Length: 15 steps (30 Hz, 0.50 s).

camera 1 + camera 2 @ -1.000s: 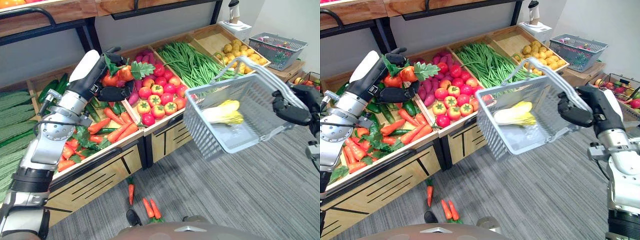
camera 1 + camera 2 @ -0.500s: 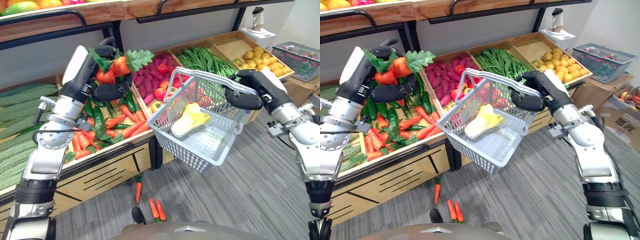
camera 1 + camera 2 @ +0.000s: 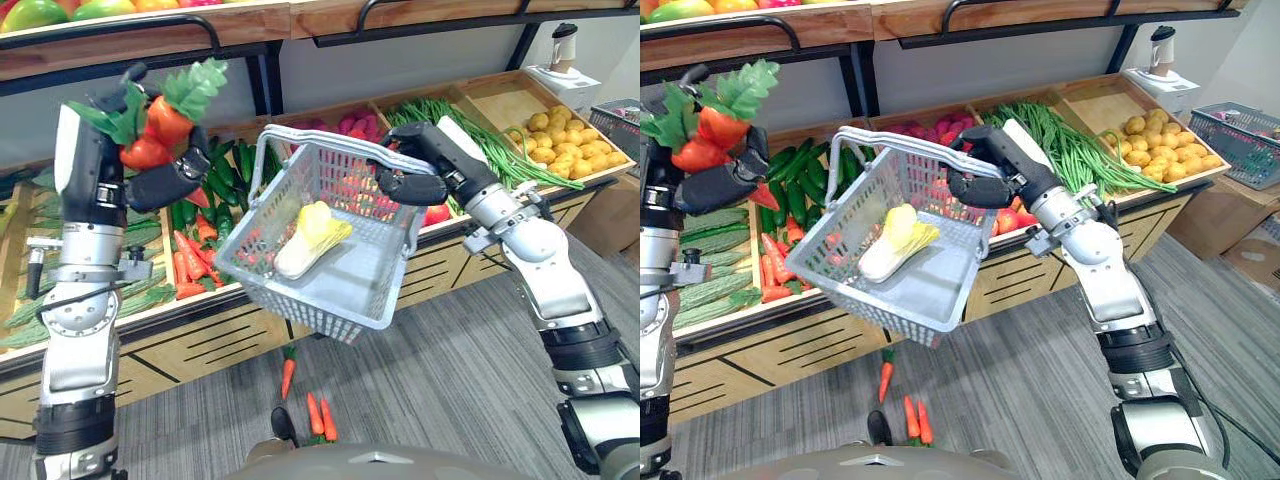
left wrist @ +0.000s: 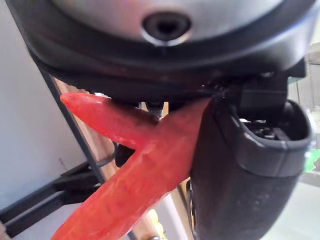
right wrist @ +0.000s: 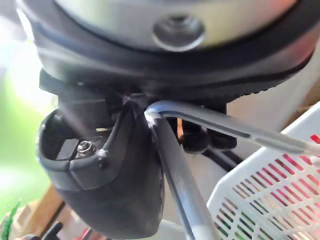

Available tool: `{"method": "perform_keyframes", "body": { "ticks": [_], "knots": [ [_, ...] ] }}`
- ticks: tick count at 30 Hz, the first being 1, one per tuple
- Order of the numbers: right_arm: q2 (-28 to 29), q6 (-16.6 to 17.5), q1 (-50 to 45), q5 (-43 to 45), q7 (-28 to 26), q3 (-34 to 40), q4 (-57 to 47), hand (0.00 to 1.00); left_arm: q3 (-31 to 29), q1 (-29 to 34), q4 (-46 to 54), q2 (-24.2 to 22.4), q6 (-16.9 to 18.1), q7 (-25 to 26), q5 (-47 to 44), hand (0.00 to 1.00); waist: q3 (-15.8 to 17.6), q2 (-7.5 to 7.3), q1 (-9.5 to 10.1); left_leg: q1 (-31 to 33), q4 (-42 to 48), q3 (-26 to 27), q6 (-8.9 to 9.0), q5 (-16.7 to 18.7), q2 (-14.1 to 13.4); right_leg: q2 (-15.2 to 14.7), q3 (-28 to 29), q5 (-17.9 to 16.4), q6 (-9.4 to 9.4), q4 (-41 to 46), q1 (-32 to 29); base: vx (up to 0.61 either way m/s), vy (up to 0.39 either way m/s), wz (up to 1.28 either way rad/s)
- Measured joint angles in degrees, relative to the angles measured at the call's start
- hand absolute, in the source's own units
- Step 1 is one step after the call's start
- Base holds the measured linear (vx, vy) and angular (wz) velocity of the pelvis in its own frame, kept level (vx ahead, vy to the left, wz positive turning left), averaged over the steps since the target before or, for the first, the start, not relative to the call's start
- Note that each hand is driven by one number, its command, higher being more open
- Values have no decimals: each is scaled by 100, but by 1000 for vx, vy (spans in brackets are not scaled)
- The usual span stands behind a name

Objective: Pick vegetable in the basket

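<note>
While left hand [image 3: 160, 186] grips carrots [image 3: 158, 124], right hand [image 3: 418, 178] holds basket [image 3: 335, 300].

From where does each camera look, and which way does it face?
Left eye view: on the head, facing down at the vegetable stand; both arms show, left hand gripping carrots, right hand carrying the basket.
Right eye view: beside it; shares that whole scene.
Left wrist view: on the left wrist, along that hand at its carrots.
Right wrist view: on the right wrist, along that hand at the basket's handle.
</note>
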<state>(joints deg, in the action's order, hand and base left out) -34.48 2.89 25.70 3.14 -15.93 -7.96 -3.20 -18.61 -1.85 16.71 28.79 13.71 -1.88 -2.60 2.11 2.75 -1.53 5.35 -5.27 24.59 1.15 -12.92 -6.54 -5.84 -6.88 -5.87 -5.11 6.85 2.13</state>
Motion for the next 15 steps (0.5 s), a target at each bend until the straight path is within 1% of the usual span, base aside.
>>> {"method": "perform_keyframes", "body": {
  "ticks": [1,2,3,10,15],
  "knots": [
    [24,0,31,-29,0,-24,0,0,21,4,0,-12,-4,-3,13,0,7,12,4,2,0,-13,2,2,0,0,-4,0,0,2,1,-46,39,5],
    [78,0,75,-67,0,-82,0,0,50,4,24,-59,-4,-5,50,0,14,23,7,7,0,-58,82,23,-4,-5,-12,0,1,4,2,-33,29,4],
    [105,0,122,-66,0,-155,0,0,87,3,82,-114,-4,-5,49,0,19,28,11,13,0,-117,115,31,-3,-7,-12,0,1,3,1,-37,34,3],
    [378,3,266,-64,0,-355,0,0,278,-133,199,-129,8,-3,2,0,26,38,0,7,2,-116,120,27,-11,0,21,0,2,0,-11,2,8,-2],
    [495,2,267,-64,0,-409,1,0,646,-660,192,-125,8,-31,-196,0,27,35,-4,-13,3,-100,117,23,-9,2,45,16,-25,9,-12,3,7,-2]
  ]
}}
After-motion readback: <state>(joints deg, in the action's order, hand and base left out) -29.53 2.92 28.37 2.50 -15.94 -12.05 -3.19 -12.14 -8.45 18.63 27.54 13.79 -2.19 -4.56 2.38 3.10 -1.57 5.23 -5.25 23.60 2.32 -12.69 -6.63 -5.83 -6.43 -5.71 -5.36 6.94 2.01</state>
